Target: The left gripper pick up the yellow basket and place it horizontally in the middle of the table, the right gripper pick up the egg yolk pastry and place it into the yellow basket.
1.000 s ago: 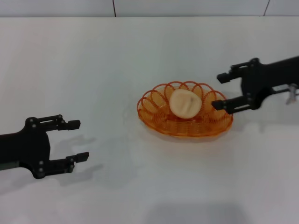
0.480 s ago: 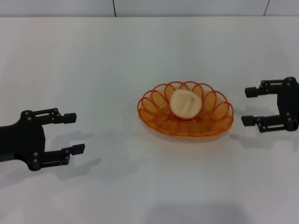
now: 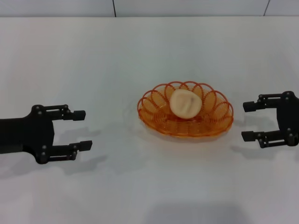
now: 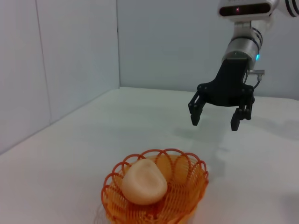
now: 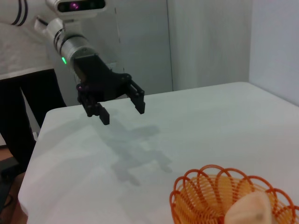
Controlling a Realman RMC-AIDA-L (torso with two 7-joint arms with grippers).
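The orange basket point(image 3: 219, 124) lies flat in the middle of the white table point(image 3: 140, 56). The egg yolk pastry point(image 3: 185, 103) rests inside it, leaning on the far rim. My left gripper point(image 3: 82, 130) is open and empty, low over the table to the basket's left, well apart from it. My right gripper point(image 3: 247, 121) is open and empty, just right of the basket, not touching it. The left wrist view shows the basket point(image 4: 189, 196), the pastry point(image 4: 144, 182) and the right gripper point(image 4: 215, 119). The right wrist view shows the basket point(image 5: 201, 198), the pastry point(image 5: 250, 211) and the left gripper point(image 5: 122, 109).
The table's far edge meets a pale wall point(image 3: 187, 7) at the back. In the right wrist view the table's edge point(image 5: 35, 140) drops off beside a person in dark trousers.
My right gripper has drawn back from over the basket's right rim to the right and stands clear of it. My left gripper has shifted slightly toward the basket.
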